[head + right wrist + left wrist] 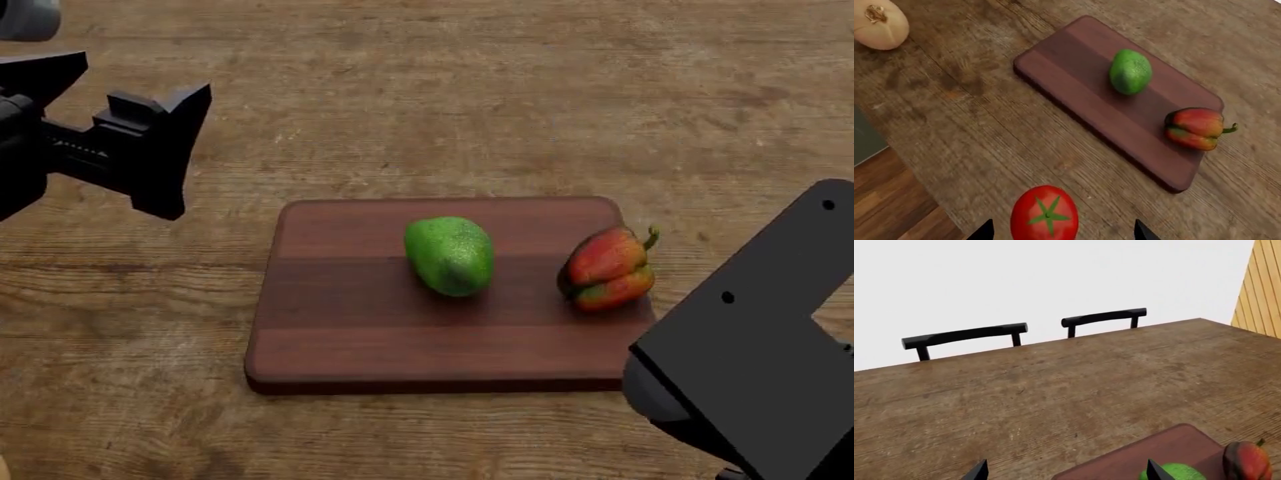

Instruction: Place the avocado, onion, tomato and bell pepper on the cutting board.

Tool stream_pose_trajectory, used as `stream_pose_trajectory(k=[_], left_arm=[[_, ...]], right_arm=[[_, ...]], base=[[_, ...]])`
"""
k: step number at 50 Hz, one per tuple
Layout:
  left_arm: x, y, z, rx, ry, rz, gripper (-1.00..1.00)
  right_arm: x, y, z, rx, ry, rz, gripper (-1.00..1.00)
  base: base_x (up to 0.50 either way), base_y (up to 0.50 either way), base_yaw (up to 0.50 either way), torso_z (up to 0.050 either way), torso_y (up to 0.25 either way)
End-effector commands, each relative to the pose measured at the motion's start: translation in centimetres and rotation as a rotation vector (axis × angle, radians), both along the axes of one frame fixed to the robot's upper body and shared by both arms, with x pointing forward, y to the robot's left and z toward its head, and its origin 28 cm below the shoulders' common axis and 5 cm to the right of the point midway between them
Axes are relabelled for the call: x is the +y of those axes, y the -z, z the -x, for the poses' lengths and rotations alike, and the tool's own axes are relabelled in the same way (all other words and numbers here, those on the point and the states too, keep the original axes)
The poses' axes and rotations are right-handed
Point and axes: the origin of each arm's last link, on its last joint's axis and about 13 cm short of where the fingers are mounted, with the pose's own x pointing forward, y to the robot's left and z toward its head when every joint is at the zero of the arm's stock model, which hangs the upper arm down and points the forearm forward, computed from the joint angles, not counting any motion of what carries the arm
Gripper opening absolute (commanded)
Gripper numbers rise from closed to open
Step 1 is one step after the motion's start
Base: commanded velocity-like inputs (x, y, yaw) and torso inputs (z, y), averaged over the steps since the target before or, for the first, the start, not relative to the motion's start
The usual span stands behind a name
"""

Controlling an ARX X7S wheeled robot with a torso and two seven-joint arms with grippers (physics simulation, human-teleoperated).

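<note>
The right gripper [1063, 231] hangs with fingers spread wide around nothing, the one tomato [1044, 213] on the table between their tips. The left gripper [1066, 471] is likewise spread and empty, beside the cutting board [347, 330]. One avocado [450, 255] and one bell pepper [609, 270] lie on the board — the single onion [879, 24] sits well off it.

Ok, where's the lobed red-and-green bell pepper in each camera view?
Head view: bell pepper at the dark wooden cutting board's right edge.
Left wrist view: lower right corner, partly cropped.
Right wrist view: right of centre, on the board's end.
Shared landmark: bumpy green avocado beside it.
</note>
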Motion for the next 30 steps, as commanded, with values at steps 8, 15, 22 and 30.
stream_pose_trajectory(k=[8, 15, 22, 30], left_arm=[[0.1, 0.1, 0.0, 0.001, -0.005, -0.002, 1.0], [0.1, 0.0, 0.0, -0.001, -0.007, -0.004, 1.0], [0.0, 0.1, 0.0, 0.0, -0.008, -0.007, 1.0], [0.1, 0.3, 0.0, 0.003, -0.01, -0.009, 1.0]], right_arm=[[0.2, 2.4, -1.5, 0.031, -0.013, -0.054, 1.0], [0.2, 3.3, -1.8, 0.054, -0.019, -0.061, 1.0], [0.3, 4.7, -2.1, 0.087, -0.021, -0.08, 1.0], [0.2, 5.7, -2.3, 0.108, -0.013, -0.089, 1.0]], base=[[0.0, 0.0, 0.0, 0.0, 0.0], [0.0, 0.0, 0.0, 0.0, 0.0], [0.0, 0.0, 0.0, 0.0, 0.0], [0.0, 0.0, 0.0, 0.0, 0.0]])
